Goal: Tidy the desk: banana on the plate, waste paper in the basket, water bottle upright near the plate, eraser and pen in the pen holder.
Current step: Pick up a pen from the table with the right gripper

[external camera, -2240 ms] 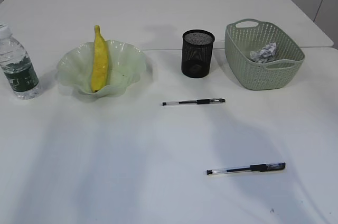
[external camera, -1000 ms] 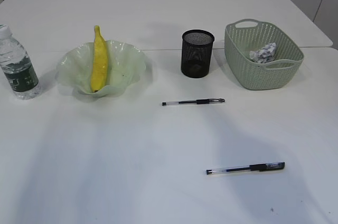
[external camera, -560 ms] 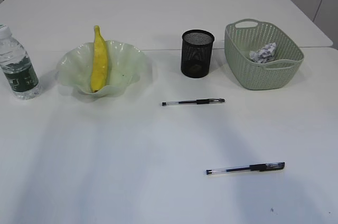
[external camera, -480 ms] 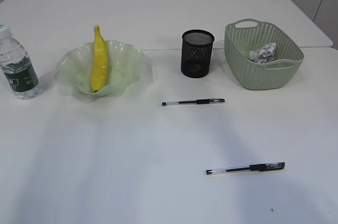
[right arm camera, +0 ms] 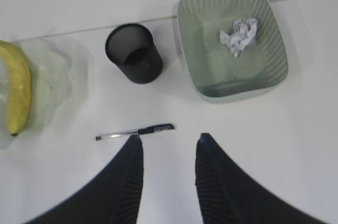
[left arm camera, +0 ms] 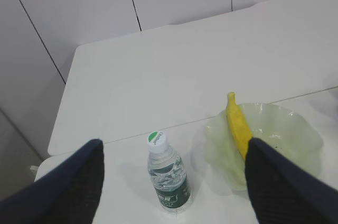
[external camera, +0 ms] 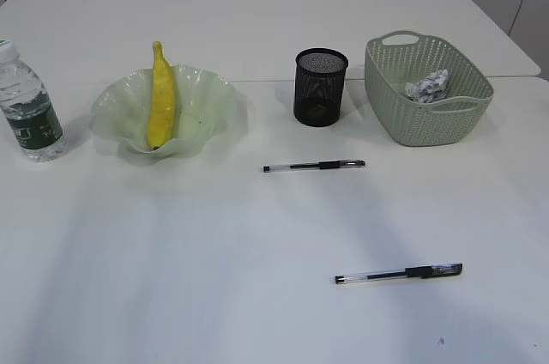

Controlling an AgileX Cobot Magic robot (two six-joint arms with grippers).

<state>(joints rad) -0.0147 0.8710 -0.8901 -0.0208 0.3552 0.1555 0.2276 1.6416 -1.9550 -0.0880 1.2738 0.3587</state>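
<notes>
Exterior view showed the banana (external camera: 160, 96) on the plate (external camera: 213, 89), paper (external camera: 428, 85) in the basket (external camera: 388, 81), bottle (external camera: 27, 105) upright beside the plate, two pens (external camera: 314, 165) (external camera: 399, 274) left on the tabletop (external camera: 171, 252), both grippers out of view.

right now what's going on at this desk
Nothing is being held. The banana lies in the plate, the water bottle stands upright beside it, and the waste paper is in the basket. Two pens lie on the desk, outside the pen holder. The right gripper is moving high up.
</notes>
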